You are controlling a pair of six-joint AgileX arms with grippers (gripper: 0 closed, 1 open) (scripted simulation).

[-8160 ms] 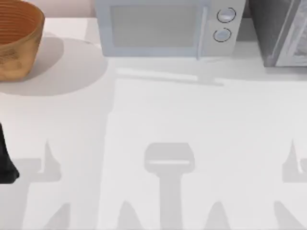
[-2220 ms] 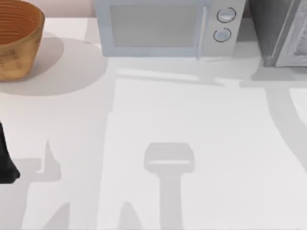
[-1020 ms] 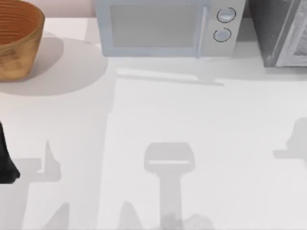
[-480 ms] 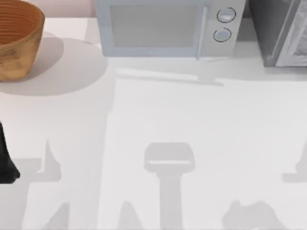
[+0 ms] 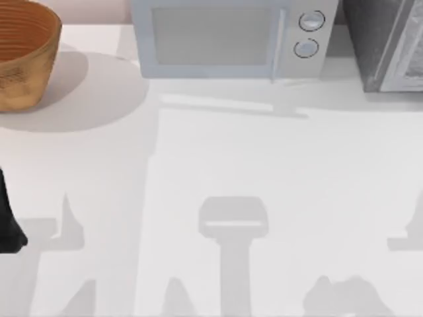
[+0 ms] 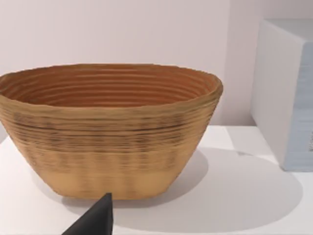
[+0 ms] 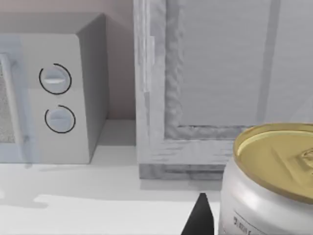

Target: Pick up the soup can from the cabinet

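Note:
The soup can [image 7: 266, 181], whitish with a gold round top, sits close in the right wrist view. My right gripper [image 7: 244, 218] is shut on it; one dark fingertip [image 7: 199, 218] lies against the can's side and the other is hidden behind the can. Beyond the can stands the cabinet [image 7: 195, 98], dark grey with a white-edged door panel. In the top view the cabinet [image 5: 383, 43] is at the far right corner of the table. My left arm [image 5: 10, 224] is parked at the table's left edge, and the left gripper [image 6: 98, 220] points at the basket.
A woven basket [image 5: 23, 53] stands at the far left of the table and shows large as the basket [image 6: 110, 129] in the left wrist view. A pale microwave [image 5: 228, 39] with two round knobs [image 7: 56, 100] stands at the back, left of the cabinet. Arm shadows fall on the white table [image 5: 264, 165].
The right arm's shadow reached up toward the cabinet, then drew back to the table's front right, where it has shifted slightly. The left arm, basket and microwave have not moved.

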